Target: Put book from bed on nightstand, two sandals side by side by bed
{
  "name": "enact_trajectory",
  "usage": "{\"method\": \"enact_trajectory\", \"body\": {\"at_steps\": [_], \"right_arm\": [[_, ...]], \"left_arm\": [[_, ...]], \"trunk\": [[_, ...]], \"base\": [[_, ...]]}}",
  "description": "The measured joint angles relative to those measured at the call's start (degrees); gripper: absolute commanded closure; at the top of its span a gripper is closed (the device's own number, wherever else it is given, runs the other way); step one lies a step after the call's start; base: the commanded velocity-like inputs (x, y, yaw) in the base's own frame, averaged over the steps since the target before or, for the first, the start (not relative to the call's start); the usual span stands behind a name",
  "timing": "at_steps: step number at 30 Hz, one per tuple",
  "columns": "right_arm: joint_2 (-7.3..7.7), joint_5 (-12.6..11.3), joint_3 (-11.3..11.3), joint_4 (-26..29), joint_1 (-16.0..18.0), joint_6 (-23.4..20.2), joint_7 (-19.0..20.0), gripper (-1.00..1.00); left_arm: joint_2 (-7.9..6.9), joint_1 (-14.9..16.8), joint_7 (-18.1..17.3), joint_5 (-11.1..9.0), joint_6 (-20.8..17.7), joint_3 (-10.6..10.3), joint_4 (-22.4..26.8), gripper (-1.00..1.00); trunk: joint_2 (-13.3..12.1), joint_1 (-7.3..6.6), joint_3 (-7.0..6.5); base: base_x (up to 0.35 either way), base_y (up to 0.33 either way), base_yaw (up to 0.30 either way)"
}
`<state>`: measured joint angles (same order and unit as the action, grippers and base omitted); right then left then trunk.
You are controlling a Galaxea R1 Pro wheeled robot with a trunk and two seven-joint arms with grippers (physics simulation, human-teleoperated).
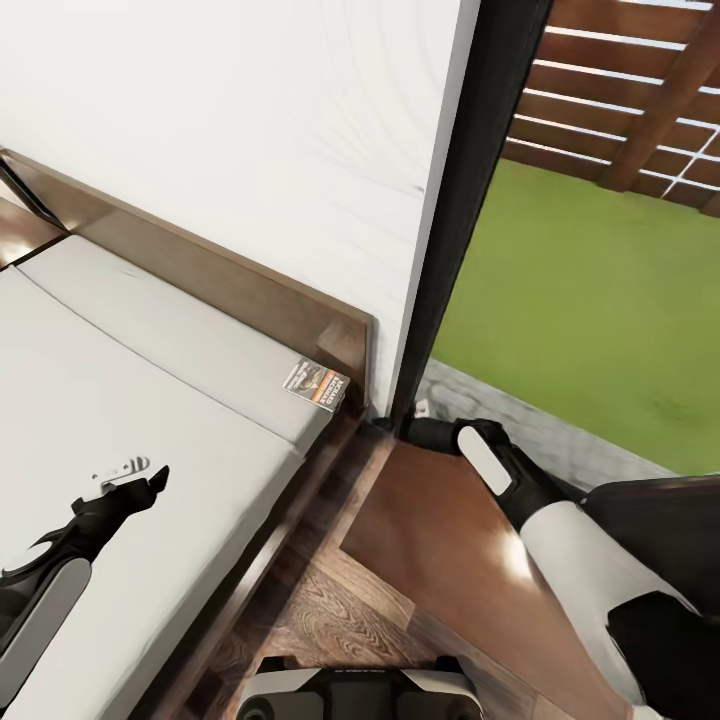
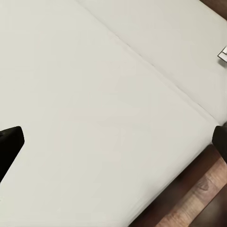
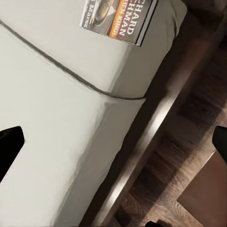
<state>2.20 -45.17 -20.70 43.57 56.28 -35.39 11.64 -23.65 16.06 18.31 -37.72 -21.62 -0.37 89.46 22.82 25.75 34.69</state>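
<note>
So the book [image 1: 316,384] sat flat on the bed [image 1: 150,420], right at the mattress corner by the headboard [image 1: 230,275], nightstand [image 1: 440,560] just beside. Left end effector [image 1: 135,478] hovered over the mattress, spread wide. Right end effector [image 1: 415,428] was near the wall, fingers apart too.

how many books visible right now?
1. The book lies flat on the bed, at the mattress corner by the headboard, near the nightstand. The right wrist view shows it too. Others could be out of frame.
</note>
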Motion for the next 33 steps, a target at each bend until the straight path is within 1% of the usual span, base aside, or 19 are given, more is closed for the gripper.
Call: {"method": "enact_trajectory", "body": {"at_steps": [2, 4, 5, 8, 9, 10, 11, 13, 15, 20, 21, 23, 24, 25, 29, 30, 33], "right_arm": [[-0.39, -0.46, 0.02, -2.27, 1.18, 1.14, 0.88, -1.0], [-0.96, -0.96, 0.05, -5.39, 2.73, 3.08, 2.7, -1.0], [-1.2, -1.15, 0.07, -7.25, 3.54, 4.16, 4.23, -1.0], [-1.42, -1.3, 0.09, -9.64, 4.52, 5.31, 6.95, -1.0], [-1.5, -1.35, 0.11, -10.67, 4.98, 5.77, 8.86, -1.0], [-1.53, -1.36, 0.11, -11.07, 5.15, 5.98, 9.86, -1.0], [-1.59, -1.4, 0.12, -11.92, 5.46, 6.65, 12.68, -1.0], [-1.61, -1.44, 0.12, -12.31, 5.59, 7.24, 14.7, -1.0], [-1.63, -1.95, 0.12, -12.78, 5.72, 8.21, 18.9, -1.0], [-1.64, -2.58, 0.18, -13.24, 5.78, 9.16, 24.45, -1.0], [-1.64, -2.7, 0.19, -13.34, 5.79, 9.51, 26.68, -1.0], [-1.64, -2.75, 0.24, -13.41, 5.8, 9.81, 28.68, -1.0], [-1.61, -2.79, 0.31, -13.46, 5.8, 10.06, 30.74, -1.0], [-1.57, -2.79, 0.49, -13.48, 5.8, 10.16, 31.62, -1.0], [-1.51, -2.8, 1.74, -13.46, 5.81, 10.27, 32.53, -1.0], [-1.45, -2.79, 3.47, -13.44, 5.81, 10.31, 32.96, -1.0], [-1.41, -2.76, 4.47, -13.43, 5.81, 10.33, 33.17, -1.0]], "left_arm": [[0.02, 0.0, 0.01, 0.0, 0.0, -0.04, 0.03, -1.0], [0.03, 0.0, -0.01, 0.0, 0.0, -0.07, 0.05, -1.0], [0.04, 0.0, -0.03, 0.0, 0.0, -0.09, 0.06, -1.0], [0.04, 0.0, -0.04, 0.0, 0.01, -0.07, 0.06, -1.0], [0.04, 0.0, -0.04, 0.0, 0.01, -0.05, 0.05, -1.0], [0.02, 0.0, -0.04, 0.0, 0.01, -0.05, 0.06, -1.0], [0.03, 0.0, -0.04, 0.0, 0.01, -0.04, 0.07, -1.0], [0.04, 0.0, -0.05, -0.02, 0.01, -0.06, 0.08, -1.0], [0.05, 0.0, -0.09, -0.02, -0.02, -0.3, 0.09, -1.0], [0.07, -0.01, -0.16, -0.01, 0.04, -0.8, 0.09, -1.0], [0.07, -0.01, -0.18, -0.01, 0.08, -0.91, 0.09, -1.0], [0.07, -0.01, -0.18, 0.0, 0.12, -1.02, 0.09, -1.0], [0.07, -0.01, -0.18, 0.0, 0.15, -1.17, 0.09, -1.0], [0.07, -0.01, -0.18, 0.0, 0.13, -1.23, 0.09, -1.0], [0.07, -0.01, -0.18, 0.0, 0.11, -1.27, 0.1, -1.0], [0.07, -0.01, -0.18, 0.0, 0.1, -1.21, 0.1, -1.0], [0.07, -0.01, -0.18, 0.0, 0.09, -1.28, 0.1, -1.0]], "trunk": [[0.0, 0.0, 0.0], [0.0, 0.0, 0.0], [0.0, 0.0, 0.0], [0.0, 0.0, 0.0], [0.0, 0.0, 0.0], [0.0, 0.0, 0.0], [0.0, 0.0, 0.0], [0.0, 0.0, 0.0], [0.0, 0.0, 0.0], [0.0, 0.0, 0.0], [0.0, 0.0, 0.0], [0.0, 0.0, 0.0], [0.0, 0.0, 0.0], [0.0, 0.0, 0.0], [0.0, 0.0, 0.0], [0.0, 0.0, 0.0], [0.0, 0.0, 0.0]], "base": [[0.0, 0.0, 0.0], [0.0, 0.0, 0.0], [0.0, 0.0, 0.0], [0.0, 0.0, 0.0], [0.0, 0.0, 0.0], [0.0, 0.0, 0.0], [0.0, 0.0, 0.0], [0.0, 0.0, 0.0], [0.0, 0.0, 0.0], [0.0, 0.0, 0.0], [0.0, 0.0, 0.0], [0.0, 0.0, 0.0], [0.0, 0.0, 0.0], [0.0, 0.0, 0.0], [0.0, 0.0, 0.0], [0.0, 0.0, 0.0], [0.0, 0.0, 0.0]]}}
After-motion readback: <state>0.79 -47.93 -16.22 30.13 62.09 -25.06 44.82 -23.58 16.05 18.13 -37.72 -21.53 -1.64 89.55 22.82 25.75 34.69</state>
